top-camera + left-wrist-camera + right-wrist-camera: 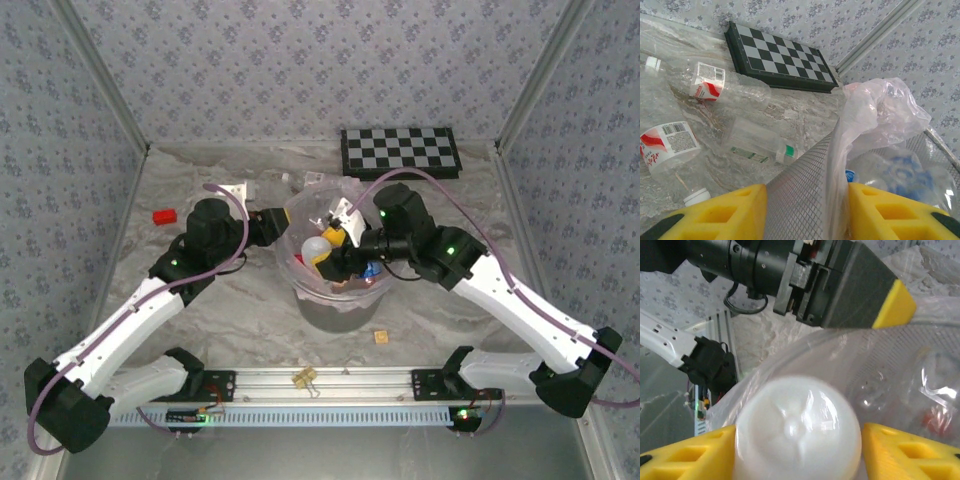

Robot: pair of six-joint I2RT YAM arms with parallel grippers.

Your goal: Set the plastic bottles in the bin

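Right gripper (799, 455) holds a plastic bottle (797, 415) over the bin (340, 305)
Jaws clamped on it above the opening; best centre it clear of the left gripper (807, 210), then let go. Left jaws straddle the bin wall, pinching or not I cannot tell
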